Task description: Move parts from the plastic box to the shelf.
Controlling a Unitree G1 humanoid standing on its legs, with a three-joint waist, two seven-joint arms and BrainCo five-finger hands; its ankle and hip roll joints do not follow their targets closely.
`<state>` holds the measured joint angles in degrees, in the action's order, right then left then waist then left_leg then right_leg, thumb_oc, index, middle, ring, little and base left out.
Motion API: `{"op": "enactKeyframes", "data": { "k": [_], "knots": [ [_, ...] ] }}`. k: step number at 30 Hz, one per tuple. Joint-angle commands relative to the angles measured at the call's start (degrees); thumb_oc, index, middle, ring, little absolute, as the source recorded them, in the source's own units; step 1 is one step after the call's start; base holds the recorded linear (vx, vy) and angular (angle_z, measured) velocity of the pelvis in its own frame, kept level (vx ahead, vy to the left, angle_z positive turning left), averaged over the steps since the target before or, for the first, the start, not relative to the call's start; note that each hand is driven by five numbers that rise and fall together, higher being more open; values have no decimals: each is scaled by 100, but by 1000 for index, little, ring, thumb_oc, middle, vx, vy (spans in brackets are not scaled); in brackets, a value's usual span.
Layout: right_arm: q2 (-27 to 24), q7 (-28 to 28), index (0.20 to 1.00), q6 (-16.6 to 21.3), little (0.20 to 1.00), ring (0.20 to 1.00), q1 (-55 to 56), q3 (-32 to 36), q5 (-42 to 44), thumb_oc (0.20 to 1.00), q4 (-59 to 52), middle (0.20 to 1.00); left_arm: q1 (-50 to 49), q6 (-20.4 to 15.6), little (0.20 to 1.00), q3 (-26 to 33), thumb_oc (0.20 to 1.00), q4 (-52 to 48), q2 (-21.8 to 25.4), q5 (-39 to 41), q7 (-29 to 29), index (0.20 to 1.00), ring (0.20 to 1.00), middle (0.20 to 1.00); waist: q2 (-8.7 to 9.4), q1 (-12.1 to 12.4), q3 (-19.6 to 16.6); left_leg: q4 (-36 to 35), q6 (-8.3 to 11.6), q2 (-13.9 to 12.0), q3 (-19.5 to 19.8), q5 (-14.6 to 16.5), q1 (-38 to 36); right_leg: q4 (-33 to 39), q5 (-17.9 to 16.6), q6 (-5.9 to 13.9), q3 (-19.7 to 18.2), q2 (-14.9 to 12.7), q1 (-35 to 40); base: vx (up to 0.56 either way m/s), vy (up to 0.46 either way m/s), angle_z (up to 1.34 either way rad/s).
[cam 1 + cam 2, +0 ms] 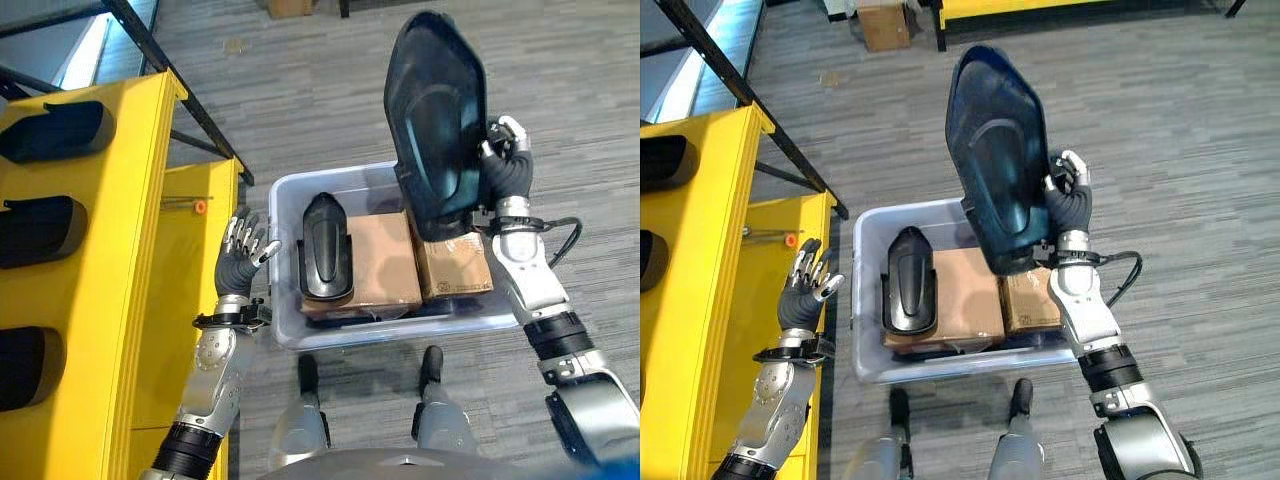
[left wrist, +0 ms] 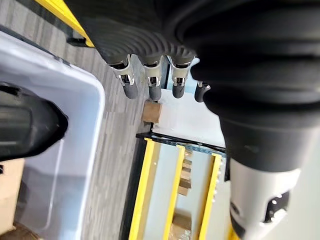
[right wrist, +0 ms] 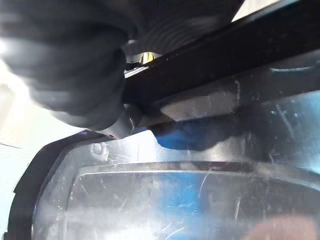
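The right hand (image 1: 507, 160) clamps a large glossy black plastic shell part (image 1: 437, 120) upright above the pale plastic box (image 1: 285, 200); its wrist view reveals the part's scratched inner face. The left hand (image 1: 241, 252), fingers relaxed apart, hovers between box and yellow shelf (image 1: 120, 300).

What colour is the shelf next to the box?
Yellow. The shelf shows best in the left eye view, holding black parts.
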<state>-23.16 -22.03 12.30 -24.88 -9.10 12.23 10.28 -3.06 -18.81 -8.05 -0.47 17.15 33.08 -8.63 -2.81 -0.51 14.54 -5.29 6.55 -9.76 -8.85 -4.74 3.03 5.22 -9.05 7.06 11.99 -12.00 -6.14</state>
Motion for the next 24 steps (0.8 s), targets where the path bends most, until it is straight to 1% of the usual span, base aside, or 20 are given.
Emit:
{"op": "enactKeyframes", "data": {
  "k": [1,3,4,5,8,12,13,14,15,16,17,18,19,20,21,22,23,24],
  "knots": [
    [-29,186,200,628,200,200,-66,171,69,200,-201,200,134,-192,1000,59,1000,-5,186,-150,156,1000,1000,1000,87,61,-467,62,74,-215,146,79,-188,-1019,542,254,-253,-318,-274,105,-53,1],
    [133,455,200,666,200,200,580,336,264,200,-555,200,-4,-138,1000,217,1000,51,119,-242,199,1000,1000,1000,82,30,-666,92,81,-300,140,119,-463,-1222,751,239,-213,-304,-62,144,-90,1],
    [268,618,200,714,200,200,865,376,580,200,-683,200,-93,-100,1000,258,1000,78,89,-290,212,1000,1000,1000,78,7,-739,137,78,-340,138,149,-604,-1407,893,218,-204,-288,35,116,-136,3],
    [333,716,200,734,200,200,1029,377,717,200,-775,200,-168,-72,1000,292,1000,64,72,-307,245,1000,1000,1000,73,-4,-778,213,96,-415,151,179,-722,-1573,1045,171,-184,-232,145,70,-117,0],
    [351,850,200,713,200,200,1168,336,843,200,-902,200,-301,-18,1000,372,1000,59,39,-320,291,1000,1000,1000,58,-13,-890,269,122,-522,162,168,-834,-1772,1241,112,-153,-130,222,23,-95,-1],
    [375,915,200,740,200,200,975,172,962,200,-925,200,-433,-10,1000,451,1000,12,2,-270,277,1000,1000,1000,-3,35,-903,305,179,-762,212,14,-900,-2255,1570,-34,-92,71,154,-76,-152,-1],
    [346,899,200,742,200,200,636,-68,907,200,-881,200,-500,-40,1000,482,1000,21,-36,-220,231,1000,1000,1000,-60,134,-795,391,244,-963,340,-339,-794,-2504,1708,-179,-43,272,25,-354,-316,1],
    [287,787,200,737,200,200,373,-222,669,200,-971,200,-544,-31,1000,404,1000,7,-38,-198,244,1000,1000,1000,-150,298,-583,347,410,-1064,516,-983,-463,-2517,1757,-276,191,360,-91,-386,-301,21],
    [269,777,200,733,200,200,302,-246,621,200,-967,200,-533,-17,1000,383,1000,15,-24,-216,254,1000,1000,1000,-167,343,-509,318,464,-1086,528,-1250,-329,-2531,1765,-298,294,340,-107,-313,-147,54],
    [237,713,200,747,200,200,264,-217,585,200,-949,200,-479,-14,1000,351,1000,36,-13,-216,262,1000,1000,1000,-151,348,-443,301,462,-1070,516,-1421,-185,-2499,1758,-317,387,295,-99,-250,-116,70],
    [163,625,200,749,200,200,275,-167,508,200,-984,200,-367,-2,1000,264,1000,111,-6,-194,289,1000,1000,1000,-41,368,-350,613,369,-882,420,-1316,-40,-2362,1651,-361,547,124,-72,-287,-175,50],
    [133,625,200,760,200,200,317,-145,497,200,-1032,200,-337,-9,1000,243,1000,132,-17,-167,310,1000,1000,1000,10,351,-356,966,288,-795,361,-1100,-45,-2221,1545,-396,643,69,-83,-235,-154,194],
    [133,625,200,759,200,200,317,-141,497,200,-1034,200,-333,-10,1000,242,1000,133,-16,-165,311,1000,1000,1000,4,344,-366,992,279,-798,377,-1098,-8,-2191,1513,-396,656,75,-86,-283,-246,203],
    [91,666,200,783,200,200,567,-17,524,200,-1105,200,-267,15,1000,156,1000,160,-150,138,435,1000,1000,1000,143,201,-434,1919,131,-599,261,-342,-231,-1729,1267,-471,976,-56,0,-225,-188,226],
    [98,686,200,787,200,200,653,9,576,200,-1116,200,-247,27,1000,135,1000,175,-173,185,464,1000,1000,1000,141,154,-466,2070,109,-521,279,-115,-347,-1602,1215,-486,1084,-52,57,-244,-197,131],
    [117,700,200,791,200,200,761,52,614,200,-1144,200,-217,41,1000,127,1000,176,-195,190,456,1000,1000,1000,150,103,-536,2177,110,-437,217,13,-495,-1498,1165,-488,1191,-64,89,-72,51,154],
    [138,708,200,786,200,200,908,150,630,200,-1198,200,-163,53,1000,109,1000,173,-217,160,445,1000,1000,1000,108,-15,-634,2012,91,-368,115,288,-777,-1543,1095,-436,1394,-147,101,-36,127,130],
    [168,694,200,802,200,200,1016,242,669,200,-1293,200,-159,61,1000,78,1000,157,-243,135,472,1000,1000,1000,68,-75,-677,1707,55,-329,10,338,-819,-1536,1043,-355,1453,-208,120,47,248,104]
  ]
}}
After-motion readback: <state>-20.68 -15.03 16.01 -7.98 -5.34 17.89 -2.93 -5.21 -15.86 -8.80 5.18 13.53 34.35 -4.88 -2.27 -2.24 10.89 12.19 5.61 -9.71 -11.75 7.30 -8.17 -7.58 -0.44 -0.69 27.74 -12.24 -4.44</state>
